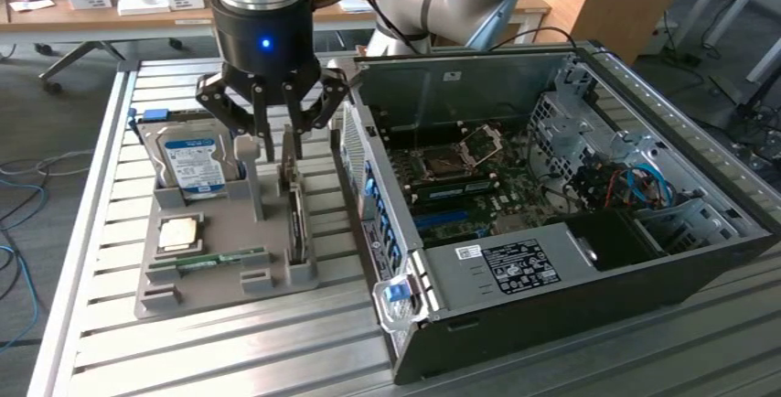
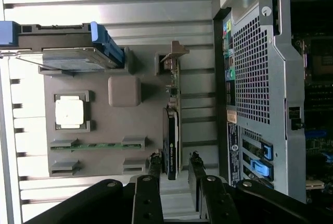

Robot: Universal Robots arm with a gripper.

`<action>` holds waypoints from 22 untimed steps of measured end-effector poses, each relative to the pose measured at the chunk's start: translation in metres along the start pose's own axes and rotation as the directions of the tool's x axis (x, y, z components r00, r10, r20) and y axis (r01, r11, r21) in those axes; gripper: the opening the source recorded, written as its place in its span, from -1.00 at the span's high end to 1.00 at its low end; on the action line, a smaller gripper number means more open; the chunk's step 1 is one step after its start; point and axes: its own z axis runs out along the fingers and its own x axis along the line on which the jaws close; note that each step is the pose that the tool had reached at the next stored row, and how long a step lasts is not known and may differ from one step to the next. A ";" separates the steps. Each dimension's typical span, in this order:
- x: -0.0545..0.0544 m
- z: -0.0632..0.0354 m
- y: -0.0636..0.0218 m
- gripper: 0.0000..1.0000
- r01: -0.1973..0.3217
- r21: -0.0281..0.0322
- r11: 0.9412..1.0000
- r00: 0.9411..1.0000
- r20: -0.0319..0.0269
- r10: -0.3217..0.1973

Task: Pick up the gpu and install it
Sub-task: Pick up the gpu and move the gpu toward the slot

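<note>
The gpu stands on its long edge in a slot of the grey holder tray, a thin card with a dark face and a silver end bracket. In the wrist view the gpu runs away from the camera, with its bracket at the far end. My gripper hangs directly over the card's near end and is open. One finger stands on each side of the board, and a small gap shows on both sides. In the wrist view the gripper straddles the card's dark end.
In the same tray are a silver hard drive with a blue label, a square processor and a green memory stick. The open computer case lies just to the exterior view's right of the tray, its motherboard exposed.
</note>
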 end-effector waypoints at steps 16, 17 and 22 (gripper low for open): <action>0.000 0.0219 -0.0009 0.29 0.000 -0.004 1.000 1.000 0.000 0.000; 0.001 0.0227 -0.0009 0.29 0.000 -0.004 1.000 1.000 0.000 0.000; 0.001 0.0227 -0.0010 0.29 0.000 -0.004 1.000 1.000 0.000 0.000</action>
